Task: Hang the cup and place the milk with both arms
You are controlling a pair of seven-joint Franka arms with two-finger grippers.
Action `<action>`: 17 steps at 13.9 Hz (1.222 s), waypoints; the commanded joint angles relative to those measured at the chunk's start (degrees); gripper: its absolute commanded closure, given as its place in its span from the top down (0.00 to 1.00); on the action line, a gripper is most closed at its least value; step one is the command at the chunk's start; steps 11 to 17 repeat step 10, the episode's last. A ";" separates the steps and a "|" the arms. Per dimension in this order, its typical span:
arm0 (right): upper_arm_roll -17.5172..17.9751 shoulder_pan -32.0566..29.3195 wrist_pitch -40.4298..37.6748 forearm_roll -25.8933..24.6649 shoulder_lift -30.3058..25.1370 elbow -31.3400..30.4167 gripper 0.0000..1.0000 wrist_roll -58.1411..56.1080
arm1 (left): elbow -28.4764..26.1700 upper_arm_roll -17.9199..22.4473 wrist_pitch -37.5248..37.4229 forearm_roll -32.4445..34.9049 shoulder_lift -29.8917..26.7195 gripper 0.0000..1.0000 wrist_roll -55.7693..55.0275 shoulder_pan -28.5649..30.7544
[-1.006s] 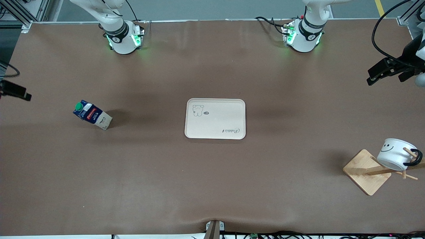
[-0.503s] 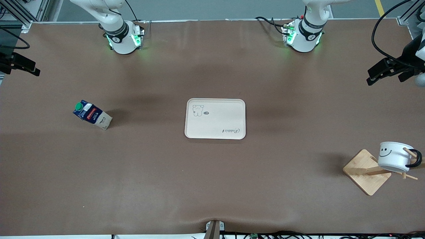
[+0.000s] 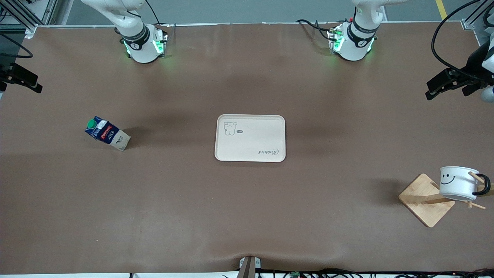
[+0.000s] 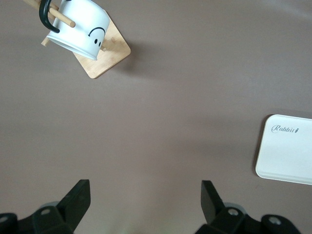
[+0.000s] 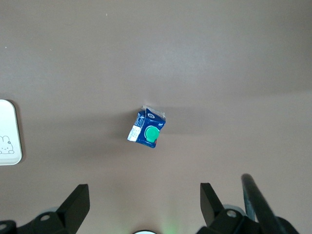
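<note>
Black and spread wide, the fingers of the right gripper [image 3: 23,80] hang empty over the table edge at the right arm's end, high above the milk [image 3: 107,134]. That dark-blue carton stands upright on the brown table [image 3: 185,216], well apart from the tray [image 3: 250,138], its round green cap [image 5: 151,133] facing up at the wrist camera. Picking up the milk looks like the step in hand; I would bring the gripper straight down over the cap, turn the wrist so the fingers face two flat opposite walls rather than corners, and close gently, since thin card dents. Cream and smooth, the shallow tray has rounded corners, a low lip, a small rabbit drawing and script lettering. Toward the left arm's end, the cup [image 3: 458,183], glossy white with a smiley, already hangs by its black loop handle on a peg of the pale wooden rack [image 3: 426,199]. Above that end, the left gripper [image 3: 444,84] waits with fingers apart, holding nothing.
</note>
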 commanded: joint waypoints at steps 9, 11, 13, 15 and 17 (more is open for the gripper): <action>0.18 0.58 -0.73 0.20 1.38 2.29 1.00 6.73 | -0.11 0.12 0.12 0.02 -0.24 1.00 -0.31 -0.14; 0.18 0.58 -0.55 0.20 1.38 2.29 1.00 6.75 | -0.11 0.12 0.12 0.02 -0.24 1.00 -0.40 -0.14; 0.18 0.58 -0.55 0.20 1.38 2.29 1.00 6.75 | -0.11 0.12 0.12 0.02 -0.24 1.00 -0.40 -0.14; 0.18 0.58 -0.55 0.20 1.38 2.29 1.00 6.75 | -0.11 0.12 0.12 0.02 -0.24 1.00 -0.40 -0.14; 0.18 0.58 -0.55 0.20 1.38 2.29 1.00 6.75 | -0.11 0.12 0.12 0.02 -0.24 1.00 -0.40 -0.14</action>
